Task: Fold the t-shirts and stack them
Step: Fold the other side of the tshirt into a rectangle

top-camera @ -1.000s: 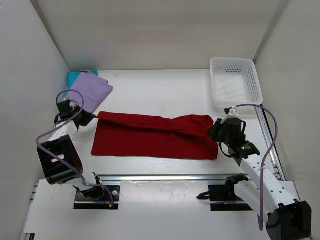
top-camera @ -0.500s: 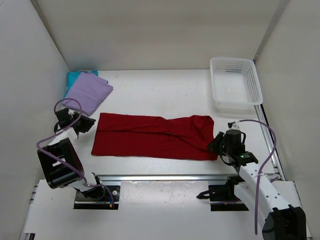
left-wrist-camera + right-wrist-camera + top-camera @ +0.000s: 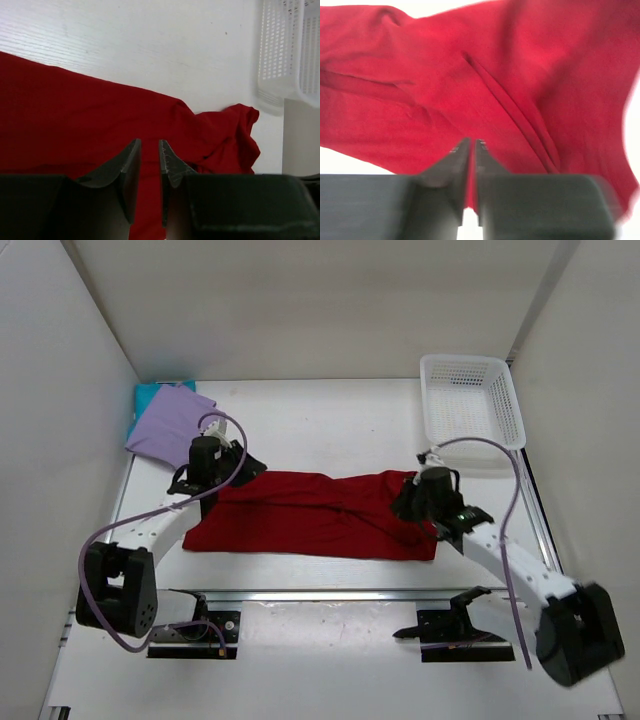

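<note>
left hand (image 3: 150,142), slightly parted and empty, and right hand (image 3: 472,142), closed, hover over opposite ends of the red t-shirt (image 3: 310,515)

The red t-shirt (image 3: 310,515) lies spread and creased in the middle, the folded lavender t-shirt (image 3: 168,425) resting on the teal t-shirt (image 3: 148,393) far left.
</note>
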